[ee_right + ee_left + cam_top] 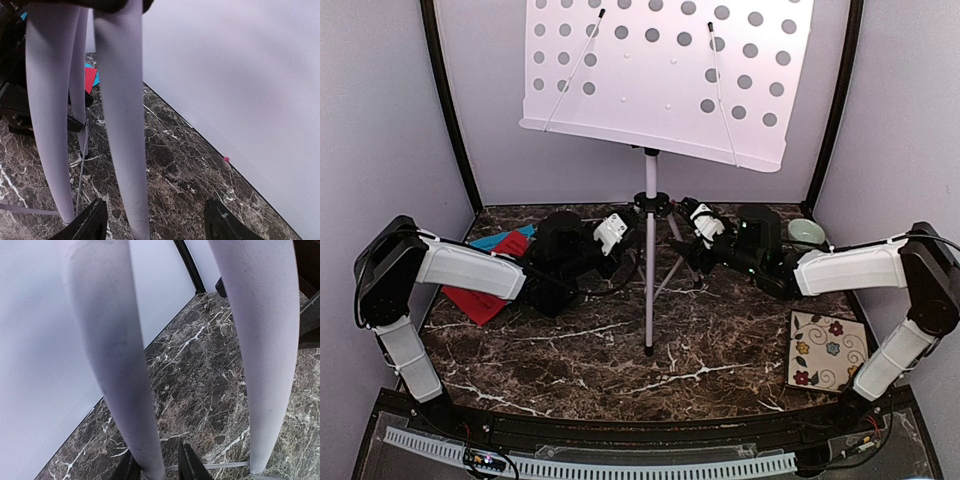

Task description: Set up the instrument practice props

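The music stand point(665, 75) is white, its desk dotted with rows of grey round holes, and the tabletop point(570, 360) is dark brown marble veined in white. One page point(470, 300) is red and another page point(515, 238) cyan-blue. The tile point(828, 350) is cream with red, blue and yellow flowers among black swirls, and the bowl point(806, 232) is pale green.

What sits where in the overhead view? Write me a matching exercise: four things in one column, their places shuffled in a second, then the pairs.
Things
1. music stand
2. red page
3. floral tile
4. green bowl

Places
A. back right
B. front right
C. left, lying flat
D. centre, standing upright

Pairs: 1-D, 2-C, 3-B, 4-A
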### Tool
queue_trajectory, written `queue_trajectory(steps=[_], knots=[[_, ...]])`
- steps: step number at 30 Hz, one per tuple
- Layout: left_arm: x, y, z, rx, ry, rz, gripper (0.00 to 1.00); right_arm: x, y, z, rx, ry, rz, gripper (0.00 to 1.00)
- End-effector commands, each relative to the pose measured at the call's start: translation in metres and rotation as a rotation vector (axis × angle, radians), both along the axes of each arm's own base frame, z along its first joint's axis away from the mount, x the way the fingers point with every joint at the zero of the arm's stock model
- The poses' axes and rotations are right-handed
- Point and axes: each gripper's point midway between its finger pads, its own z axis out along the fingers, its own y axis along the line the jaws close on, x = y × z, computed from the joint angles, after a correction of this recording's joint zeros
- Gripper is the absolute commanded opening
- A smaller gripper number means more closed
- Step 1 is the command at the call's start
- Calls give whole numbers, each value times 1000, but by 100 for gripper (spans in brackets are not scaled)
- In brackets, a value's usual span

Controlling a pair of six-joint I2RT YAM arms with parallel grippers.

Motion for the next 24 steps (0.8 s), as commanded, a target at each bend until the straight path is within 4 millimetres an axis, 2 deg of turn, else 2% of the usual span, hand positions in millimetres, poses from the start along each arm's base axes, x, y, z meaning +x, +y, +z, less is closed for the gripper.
queue_trajectory(steps=[1,2,11,18,23,24], knots=[[2,-3,21,-24,-58,-17,26,8,10,34,68,-92,37,65],[2,-3,21,-22,-59,-17,26,10,12,25,55,-81,42,64],[7,-3,22,6,-92,-11,17,17,20,17,20,-58,74,45],[8,0,24,37,-124,-8,10,21,7,22,13,-53,55,21],[10,3,27,60,-155,0,4,26,-6,20,-14,-59,21,0],[12,4,28,67,-164,5,3,26,-10,27,-7,-72,12,0]])
